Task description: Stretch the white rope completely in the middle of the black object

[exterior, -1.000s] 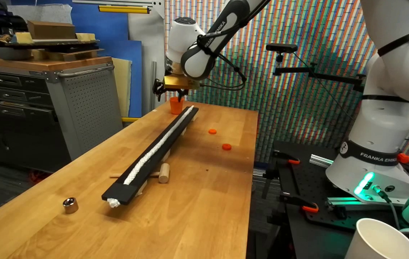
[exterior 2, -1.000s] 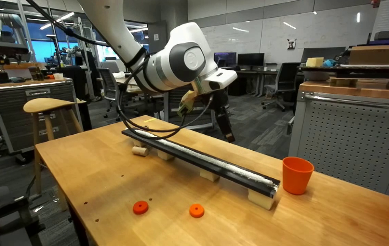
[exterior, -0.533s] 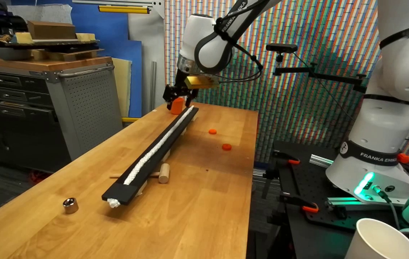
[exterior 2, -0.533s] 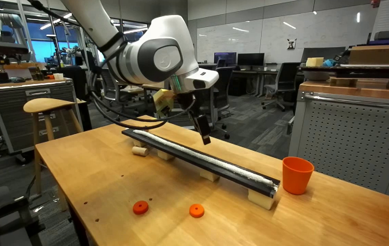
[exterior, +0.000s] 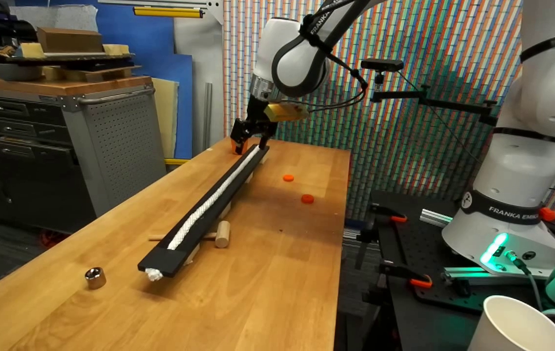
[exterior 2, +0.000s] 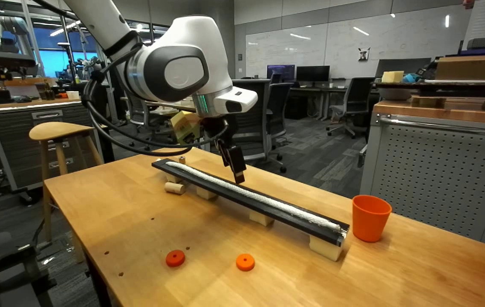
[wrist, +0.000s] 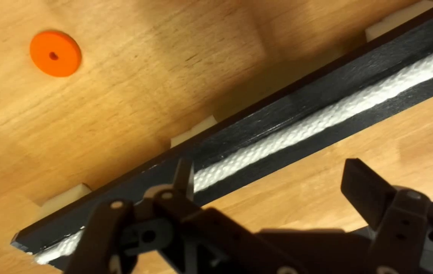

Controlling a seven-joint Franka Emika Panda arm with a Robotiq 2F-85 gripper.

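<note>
The black bar (exterior: 163, 258) lies raised on small blocks along the table, also seen in the exterior view (exterior 2: 229, 192) and the wrist view (wrist: 296, 89). The white rope (exterior: 209, 201) runs nearly straight along its top, also in the exterior view (exterior 2: 246, 194) and the wrist view (wrist: 269, 146). One rope end pokes out past the bar's end. My gripper (wrist: 268, 163) is open and empty above the bar. In the wrist view its left finger overlaps the bar and hides part of the rope; its right finger is beyond the bar's edge. It shows in both exterior views (exterior: 250, 147) (exterior 2: 239, 180).
An orange cup (exterior 2: 371, 219) stands near one bar end. Two orange discs (exterior 2: 175, 258) (exterior 2: 245, 262) lie beside the bar. A wooden mallet (exterior: 223, 235) lies partly under the bar. A shiny metal cylinder (exterior: 95, 278) stands on the table (exterior: 277, 292).
My gripper has moved back along the bar away from the orange cup in an exterior view, and has tilted. The rope and bar look unmoved.
</note>
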